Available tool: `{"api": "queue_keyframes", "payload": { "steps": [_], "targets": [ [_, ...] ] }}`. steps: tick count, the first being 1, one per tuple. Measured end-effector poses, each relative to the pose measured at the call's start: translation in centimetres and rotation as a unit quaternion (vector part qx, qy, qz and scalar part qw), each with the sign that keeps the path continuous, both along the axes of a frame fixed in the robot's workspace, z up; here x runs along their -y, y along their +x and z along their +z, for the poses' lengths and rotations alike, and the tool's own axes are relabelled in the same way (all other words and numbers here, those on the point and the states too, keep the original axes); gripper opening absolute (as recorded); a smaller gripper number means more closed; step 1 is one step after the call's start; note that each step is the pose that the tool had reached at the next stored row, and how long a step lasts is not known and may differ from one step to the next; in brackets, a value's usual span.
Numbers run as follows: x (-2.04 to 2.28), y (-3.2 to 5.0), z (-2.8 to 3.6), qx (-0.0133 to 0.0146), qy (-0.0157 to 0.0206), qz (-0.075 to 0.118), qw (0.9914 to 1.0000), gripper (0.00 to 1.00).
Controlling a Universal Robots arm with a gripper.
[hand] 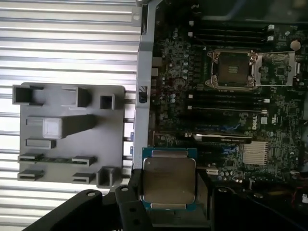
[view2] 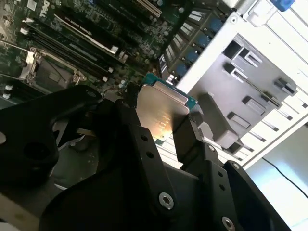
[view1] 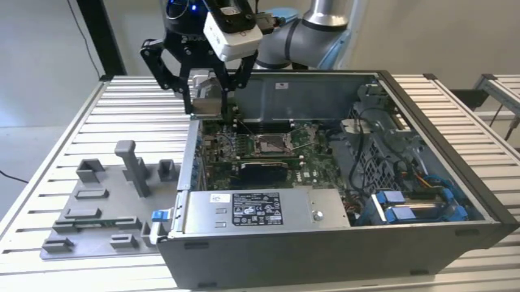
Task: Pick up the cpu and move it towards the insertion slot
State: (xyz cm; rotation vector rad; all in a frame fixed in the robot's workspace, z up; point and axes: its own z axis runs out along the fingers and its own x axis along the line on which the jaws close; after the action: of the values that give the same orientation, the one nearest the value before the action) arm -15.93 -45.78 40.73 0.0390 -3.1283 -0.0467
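Gripper (hand: 169,199) clamped on the chip (hand: 169,180), fingers (view2: 188,137) pinching two opposite edges, the chip carried in the air above the case wall (hand: 144,67). Socket (hand: 230,68) lies well ahead of the jaws on the board. Risk, as I judge it: so narrow an edge grip could let the chip slip or tilt and drop onto the board.

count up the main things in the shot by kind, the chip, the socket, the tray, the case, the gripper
cpu: 1
insertion slot: 1
grey moulded tray: 1
computer case: 1
gripper: 1, shut on the cpu
Total: 5
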Motion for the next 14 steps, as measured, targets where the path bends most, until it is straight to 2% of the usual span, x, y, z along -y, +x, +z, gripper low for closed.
{"api": "queue_keyframes", "payload": {
  "steps": [4,14],
  "targets": [
    [-0.03,1.54,0.0,0.0,-0.0001,0.0,1.0,0.0],
    [-0.09,4.64,0.0,0.0,-0.0008,0.0,1.0,0.0]
  ]
}}
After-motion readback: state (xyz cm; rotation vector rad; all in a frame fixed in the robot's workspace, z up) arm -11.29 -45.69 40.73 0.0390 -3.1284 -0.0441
